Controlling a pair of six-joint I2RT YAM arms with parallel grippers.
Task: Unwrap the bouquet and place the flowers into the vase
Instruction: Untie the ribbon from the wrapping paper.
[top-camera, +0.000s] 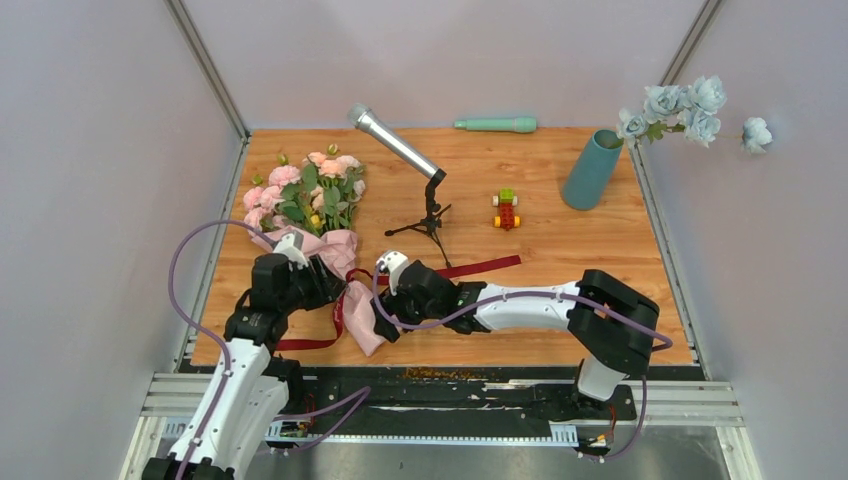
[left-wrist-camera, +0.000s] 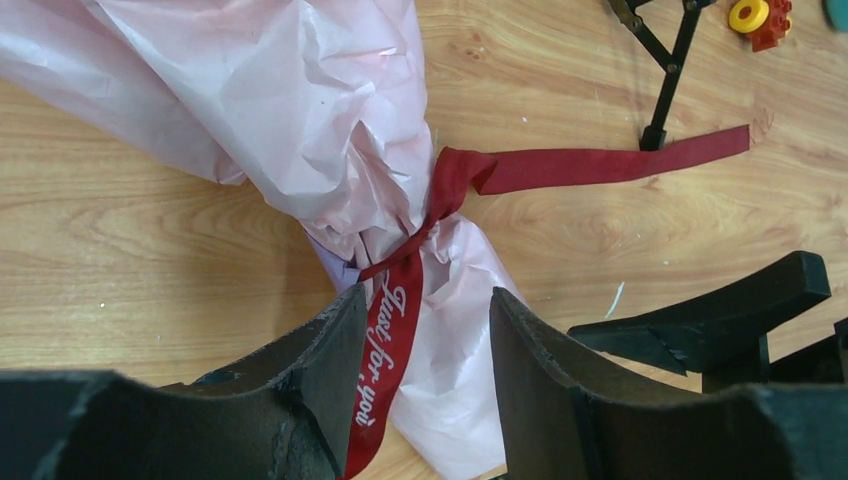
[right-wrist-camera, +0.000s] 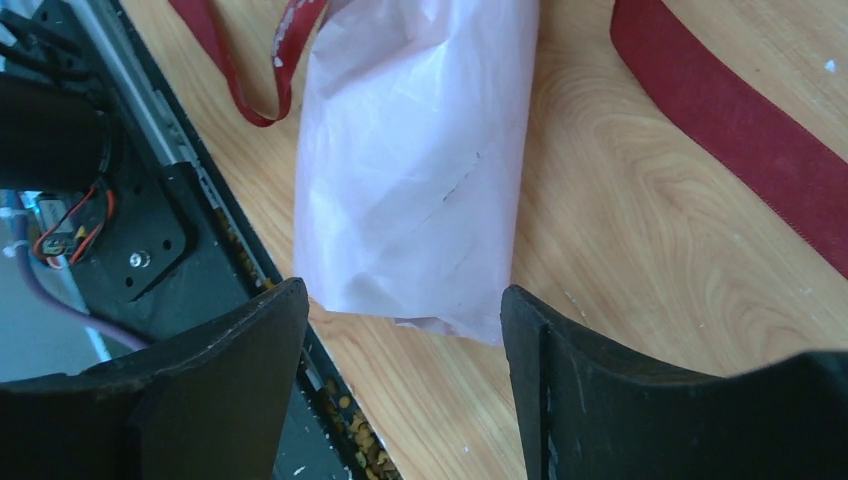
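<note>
— Where does your bouquet (top-camera: 322, 235) lie?

— Flat on the left side of the table (top-camera: 560, 300), with the flowers (top-camera: 305, 190) pointing away from you and the paper wrap (right-wrist-camera: 410, 150) trailing toward the near edge. The vase (top-camera: 592, 170) stands far right, well apart, with pale blue flowers (top-camera: 680, 105) at its mouth.

— And your grippers?

— Your left gripper (left-wrist-camera: 425, 300) is open, its jaws astride the wrap just below the knot. The lettered tail of the dark red ribbon (left-wrist-camera: 600, 165) runs between them. Your right gripper (right-wrist-camera: 405, 300) is open too, straddling the wrap's loose end. Neither pinches anything.

— Why there?

— I judge one gripper is placed to steady the paper while the other works the ribbon. The knot is tied, so the unwrapping is not yet done.
</note>
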